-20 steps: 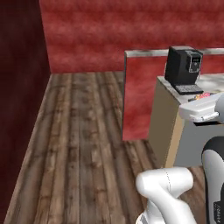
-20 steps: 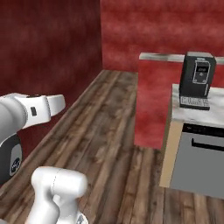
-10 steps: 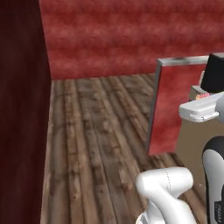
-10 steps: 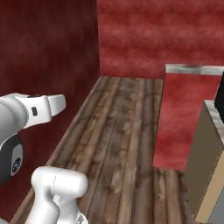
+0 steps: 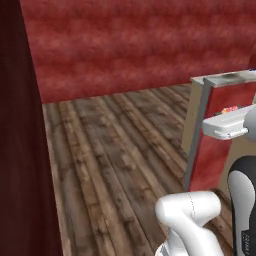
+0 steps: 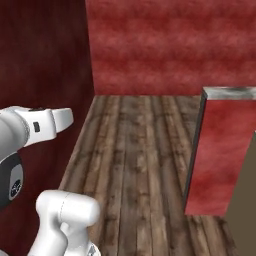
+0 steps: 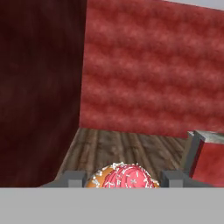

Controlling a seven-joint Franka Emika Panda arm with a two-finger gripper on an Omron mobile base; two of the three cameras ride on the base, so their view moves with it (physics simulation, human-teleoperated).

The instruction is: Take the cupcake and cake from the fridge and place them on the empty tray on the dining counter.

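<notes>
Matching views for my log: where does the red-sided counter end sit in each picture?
Left base view: red-sided counter end at the right edge, grey top.
Right base view: right side, standing full height.
Hand view: lower right corner.
Shared landmark: corner where the dark wall meets the red wall.

red walls (image 6: 170, 45), wood plank floor (image 6: 135, 145)

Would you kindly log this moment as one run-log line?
phase: carrying | hand: shut on cupcake | surroundings: wooden floor, red wall | tray: not reached
</notes>
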